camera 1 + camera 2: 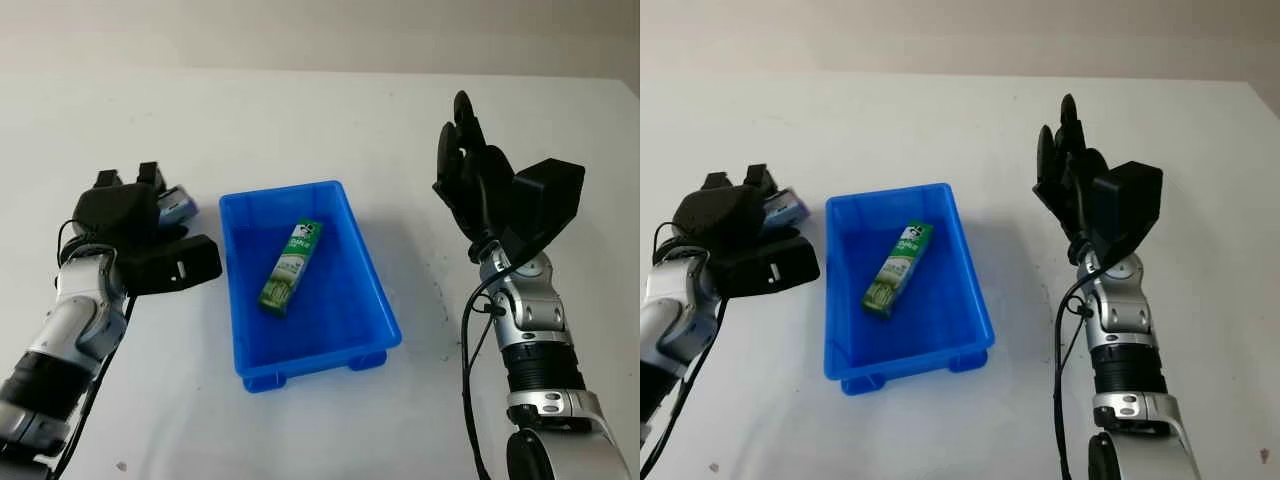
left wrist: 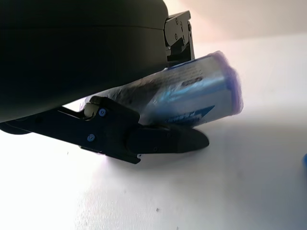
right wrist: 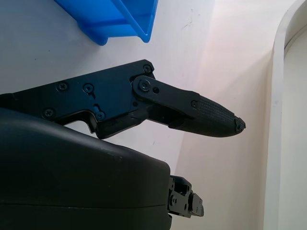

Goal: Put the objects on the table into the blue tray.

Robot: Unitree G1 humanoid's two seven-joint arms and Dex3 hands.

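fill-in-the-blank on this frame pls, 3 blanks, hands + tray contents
1. The green box lies inside the ____ tray.
2. The ____ hand is closed on the silver-blue packet.
3. The right hand is open, raised to the ____ of the tray.

Missing: blue; left; right

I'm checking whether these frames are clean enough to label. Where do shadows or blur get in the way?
Left wrist view: the blue-and-silver packet in the left hand is soft at its purple end, with shadow beneath on the table. Head views: even light, the green box in the blue tray reads sharply. Right wrist view: the right hand, open, is crisp.
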